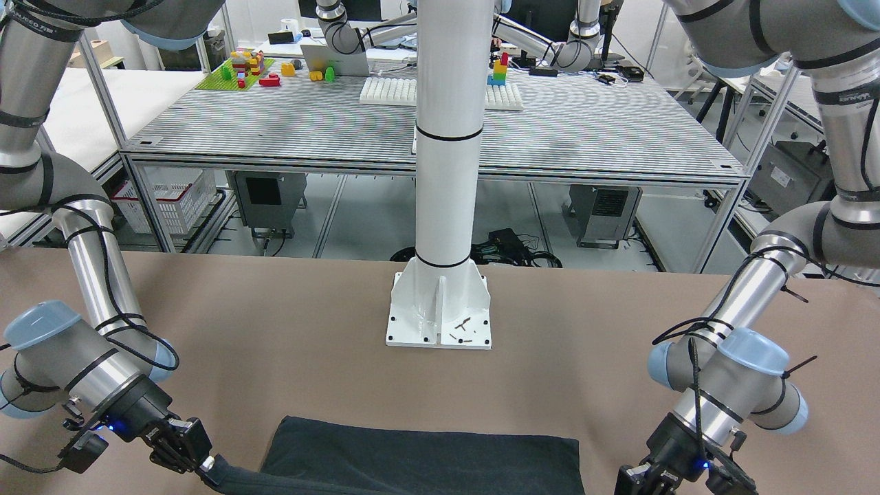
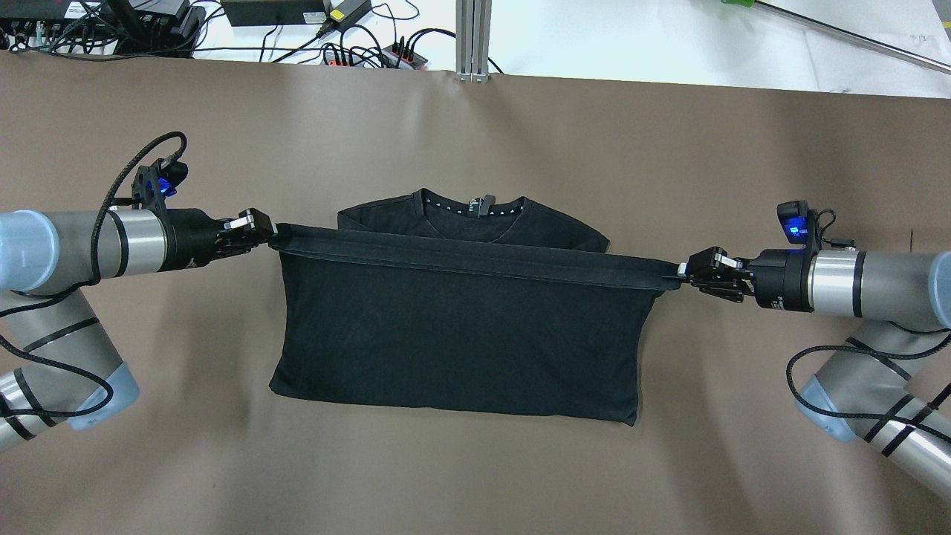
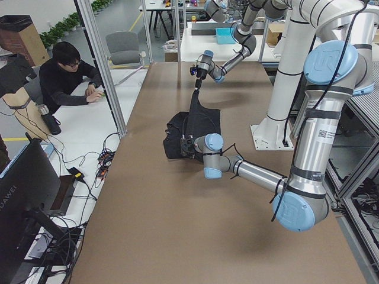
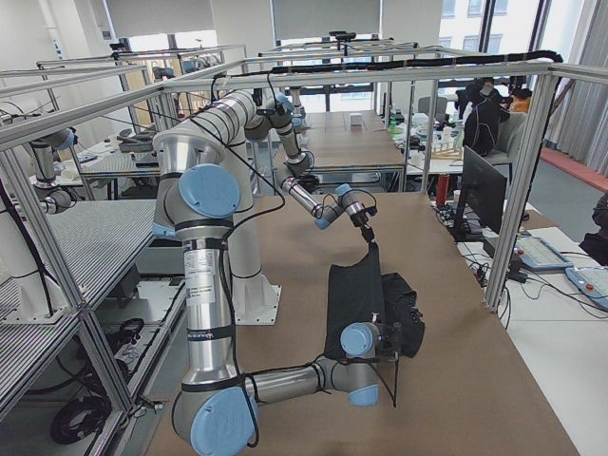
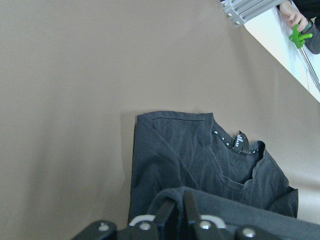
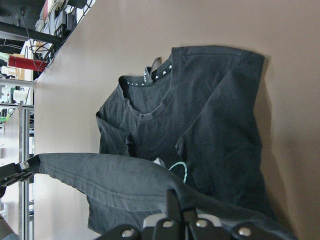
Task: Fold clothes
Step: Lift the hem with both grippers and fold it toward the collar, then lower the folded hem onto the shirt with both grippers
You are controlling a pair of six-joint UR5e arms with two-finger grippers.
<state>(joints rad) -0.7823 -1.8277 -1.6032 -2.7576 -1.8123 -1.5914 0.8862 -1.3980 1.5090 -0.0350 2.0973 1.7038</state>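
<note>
The black T-shirt (image 2: 461, 334) lies on the brown table, collar (image 2: 475, 206) at the far side. Its stitched hem band (image 2: 475, 256) is lifted and stretched taut between my two grippers, above the body and just short of the collar. My left gripper (image 2: 266, 232) is shut on the hem's left corner. My right gripper (image 2: 680, 273) is shut on the right corner. The left wrist view shows the collar and shoulder (image 5: 200, 160) beyond the fingers (image 5: 172, 212). The right wrist view shows the folded sleeves and collar (image 6: 200, 115) under the raised hem (image 6: 115, 175).
The white pillar's base plate (image 1: 440, 313) stands on the table on the robot's side of the shirt. Cables and power strips (image 2: 297, 37) lie beyond the table's far edge. An operator (image 3: 65, 77) sits at a side desk.
</note>
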